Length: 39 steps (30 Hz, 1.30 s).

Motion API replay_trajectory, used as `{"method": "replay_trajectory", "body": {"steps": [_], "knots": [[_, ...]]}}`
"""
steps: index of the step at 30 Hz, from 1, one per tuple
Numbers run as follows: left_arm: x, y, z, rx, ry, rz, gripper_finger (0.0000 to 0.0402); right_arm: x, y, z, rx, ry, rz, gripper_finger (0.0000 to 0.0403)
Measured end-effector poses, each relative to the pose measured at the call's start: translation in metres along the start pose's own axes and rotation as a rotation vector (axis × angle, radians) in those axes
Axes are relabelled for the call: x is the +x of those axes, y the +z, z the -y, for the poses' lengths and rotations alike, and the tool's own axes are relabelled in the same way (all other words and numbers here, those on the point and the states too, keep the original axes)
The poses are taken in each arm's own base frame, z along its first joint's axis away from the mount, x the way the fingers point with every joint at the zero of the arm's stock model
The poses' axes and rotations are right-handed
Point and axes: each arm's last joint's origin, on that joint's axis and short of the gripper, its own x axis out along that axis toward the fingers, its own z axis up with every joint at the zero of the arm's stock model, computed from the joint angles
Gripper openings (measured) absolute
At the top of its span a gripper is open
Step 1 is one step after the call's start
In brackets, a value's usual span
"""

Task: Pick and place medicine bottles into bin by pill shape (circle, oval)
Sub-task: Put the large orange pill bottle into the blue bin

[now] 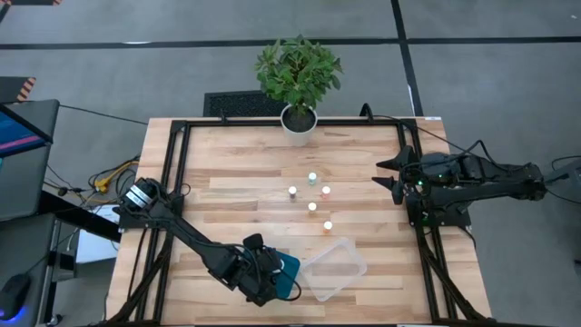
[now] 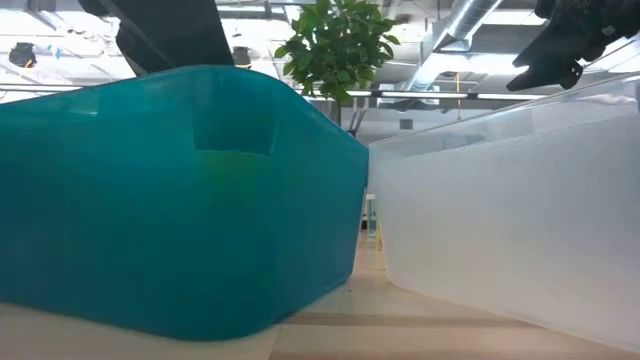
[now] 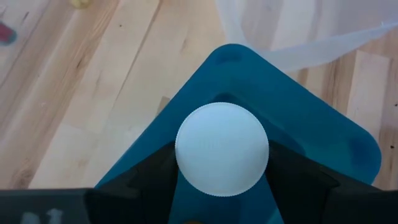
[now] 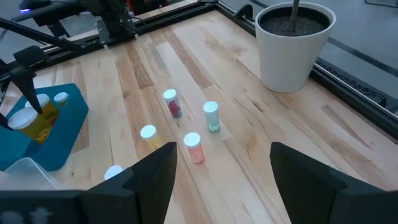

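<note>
The left gripper [image 3: 222, 186] grips a white-capped medicine bottle [image 3: 222, 157] between its fingers, above the teal bin [image 3: 323, 134]. The clear bin [image 1: 334, 269] sits beside it. 5 bottles [image 1: 311, 194] stand mid-table. The right gripper [image 4: 222, 174] hangs spread and empty near the plant pot [image 4: 295, 43].

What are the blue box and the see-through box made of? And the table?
The teal blue bin looks like smooth, glossy plastic: rounded moulded corners, and light glows through its wall in the low view. The clear bin seems to be thin frosted plastic, since the planks show faintly through it. The table looks like pale wood, with visible grain and plank seams.
</note>
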Motion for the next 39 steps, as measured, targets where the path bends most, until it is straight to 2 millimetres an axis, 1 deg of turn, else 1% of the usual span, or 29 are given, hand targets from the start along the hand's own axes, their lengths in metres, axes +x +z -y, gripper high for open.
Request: {"method": "replay_trajectory", "body": {"steps": [9,17,19,21,24,32,39], "knots": [[-0.002,-0.003,-0.002,-0.029,0.027,-0.011,0.0215,0.000,0.000,0.000,0.000,0.000,0.001,0.0271],[-0.011,-0.008,-0.003,-0.038,0.064,-0.004,0.0215,0.000,0.001,0.000,0.001,-0.004,0.008,0.0271],[-0.012,-0.009,-0.006,-0.059,0.045,0.012,0.0215,0.000,0.001,0.000,0.002,-0.004,0.011,0.0271],[-0.009,-0.015,-0.010,-0.078,0.003,0.020,0.0215,0.000,0.001,0.000,0.002,-0.004,0.012,0.0271],[-0.004,-0.018,-0.015,-0.097,-0.064,0.031,0.0215,0.000,0.001,0.000,0.003,-0.004,0.013,0.0271],[-0.002,-0.011,-0.022,-0.001,-0.079,0.026,0.0215,0.000,0.002,0.000,0.005,-0.002,0.017,0.0271],[0.002,-0.012,-0.023,0.022,-0.105,0.027,0.0217,0.000,0.002,0.000,0.006,-0.001,0.021,0.0271]]}}
